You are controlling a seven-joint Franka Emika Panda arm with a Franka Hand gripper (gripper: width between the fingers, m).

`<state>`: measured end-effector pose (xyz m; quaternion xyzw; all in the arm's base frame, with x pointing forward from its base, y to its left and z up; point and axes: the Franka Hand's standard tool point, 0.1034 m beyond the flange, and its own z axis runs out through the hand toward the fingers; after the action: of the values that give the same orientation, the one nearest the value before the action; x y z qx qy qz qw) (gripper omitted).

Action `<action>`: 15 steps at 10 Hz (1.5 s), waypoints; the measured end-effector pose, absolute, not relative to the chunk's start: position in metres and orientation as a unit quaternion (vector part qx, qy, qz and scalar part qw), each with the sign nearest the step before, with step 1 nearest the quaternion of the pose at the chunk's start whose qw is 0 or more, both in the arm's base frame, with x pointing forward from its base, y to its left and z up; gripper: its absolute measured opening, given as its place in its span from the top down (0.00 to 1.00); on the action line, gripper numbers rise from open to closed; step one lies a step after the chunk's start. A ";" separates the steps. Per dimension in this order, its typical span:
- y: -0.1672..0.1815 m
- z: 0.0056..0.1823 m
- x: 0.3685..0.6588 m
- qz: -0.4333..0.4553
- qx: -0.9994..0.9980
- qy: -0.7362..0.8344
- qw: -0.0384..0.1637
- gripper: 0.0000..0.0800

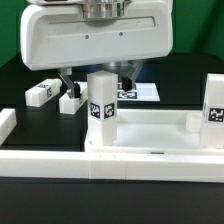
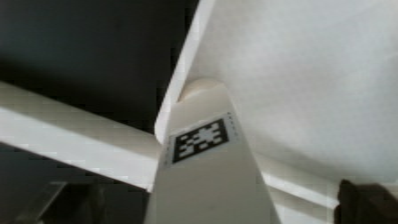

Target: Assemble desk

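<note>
The white desk tabletop [image 1: 150, 130] lies flat against the front border wall, with its raised rim showing. One white square leg [image 1: 102, 103] stands upright at its corner on the exterior view's left. A second leg [image 1: 214, 104] stands at the right corner. Two loose legs [image 1: 40, 92] [image 1: 70, 101] lie on the black table behind, at the left. My gripper [image 1: 97, 78] hangs over the left standing leg with a finger on each side. In the wrist view the tagged leg [image 2: 205, 150] rises between my dark fingers [image 2: 365, 200] with gaps on both sides. The gripper [image 2: 214, 205] is open.
A low white border wall [image 1: 110, 165] runs along the front and turns back at the exterior view's left [image 1: 6, 122]. The marker board [image 1: 140, 92] lies on the black table behind the tabletop. A long white strip [image 2: 71, 120] crosses the wrist view beside the leg.
</note>
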<state>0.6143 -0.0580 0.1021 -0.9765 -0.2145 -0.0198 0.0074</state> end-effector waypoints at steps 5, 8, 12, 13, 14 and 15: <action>-0.060 0.103 0.615 -0.020 -0.957 -0.290 -0.003 0.31; -0.061 0.103 0.615 -0.020 -0.960 -0.279 -0.002 0.64; -0.060 0.103 0.615 -0.020 -0.989 -0.143 0.003 0.64; -0.059 0.103 0.615 -0.020 -0.996 -0.084 0.006 0.64; -0.059 0.102 0.615 -0.020 -1.000 -0.014 0.009 0.64; -0.058 0.103 0.615 -0.021 -0.999 0.045 0.016 0.64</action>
<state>0.6149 -0.0581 0.1025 -0.9986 0.0448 -0.0213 0.0162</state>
